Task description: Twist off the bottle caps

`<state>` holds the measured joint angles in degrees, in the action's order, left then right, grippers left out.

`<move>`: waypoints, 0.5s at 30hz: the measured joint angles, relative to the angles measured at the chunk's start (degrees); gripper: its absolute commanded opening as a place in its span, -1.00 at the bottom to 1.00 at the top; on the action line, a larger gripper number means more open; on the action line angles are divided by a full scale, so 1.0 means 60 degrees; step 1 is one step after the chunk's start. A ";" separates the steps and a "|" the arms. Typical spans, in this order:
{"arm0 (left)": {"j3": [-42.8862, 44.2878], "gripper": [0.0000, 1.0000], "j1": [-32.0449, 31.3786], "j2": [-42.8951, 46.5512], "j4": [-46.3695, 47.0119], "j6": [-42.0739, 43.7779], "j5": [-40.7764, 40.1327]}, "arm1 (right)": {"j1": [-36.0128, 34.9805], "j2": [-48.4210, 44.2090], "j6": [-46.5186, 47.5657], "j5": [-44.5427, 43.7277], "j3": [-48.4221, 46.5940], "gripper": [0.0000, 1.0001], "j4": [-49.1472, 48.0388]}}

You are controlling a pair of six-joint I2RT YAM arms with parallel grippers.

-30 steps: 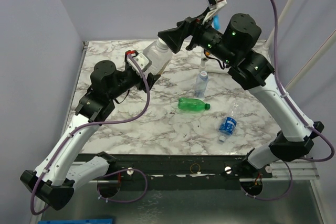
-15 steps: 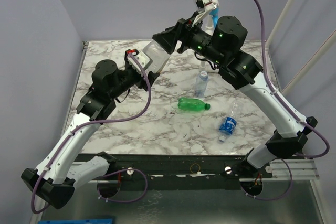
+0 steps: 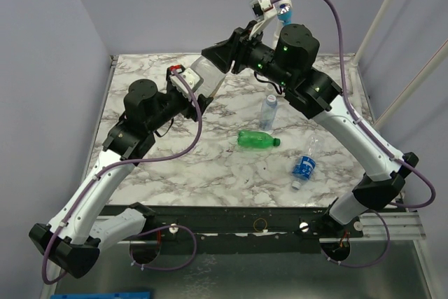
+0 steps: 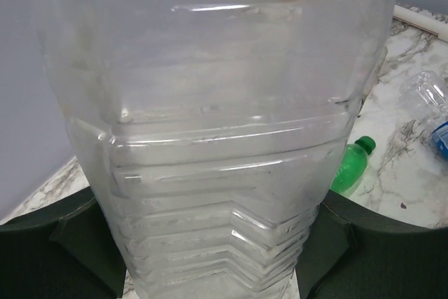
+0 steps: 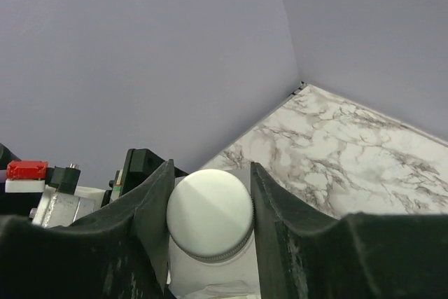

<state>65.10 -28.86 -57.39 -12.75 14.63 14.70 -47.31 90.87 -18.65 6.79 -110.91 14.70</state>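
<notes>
Right wrist view: the right gripper has its two dark fingers pressed against opposite sides of a white round screw cap, with no gap showing on either side. That cap sits on the neck of a tall clear plastic bottle, which is held off the white marble-patterned table and tilted up toward the back wall. The left gripper has its jaws set apart by the width of the bottle's ribbed lower body and clamped against it on both sides.

On the table, a green plastic bottle lies on its side with its green cap on, pointing right. Just behind it, a small clear bottle appears to stand upright. A small blue-labelled bottle lies on its side nearer the right arm's base, well apart from the held bottle.
</notes>
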 measured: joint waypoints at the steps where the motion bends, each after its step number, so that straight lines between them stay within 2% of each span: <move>1: 0.0000 -0.85 0.0000 0.0000 -0.0007 -0.0015 -0.0029 | 0.0000 -0.0011 0.0015 0.0004 0.0051 -0.71 -0.0066; 5: -0.0029 -0.83 0.0000 0.0000 -0.0007 -0.0047 -0.0007 | 0.0000 -0.0087 0.0062 0.0047 0.0222 -0.99 -0.0240; 10: -0.0080 -0.82 0.0018 0.0120 0.0000 -0.0211 0.0404 | 0.0011 -0.0219 0.0466 0.0718 0.0248 -0.99 -0.0262; 15: -0.0087 -0.83 0.0044 0.0590 -0.0055 -0.0667 0.2047 | 0.0095 -0.0936 0.1126 0.2772 0.0721 -0.99 -0.0648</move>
<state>64.58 -28.60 -53.84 -13.08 10.63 26.98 -46.74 85.25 -11.90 23.42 -106.59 10.81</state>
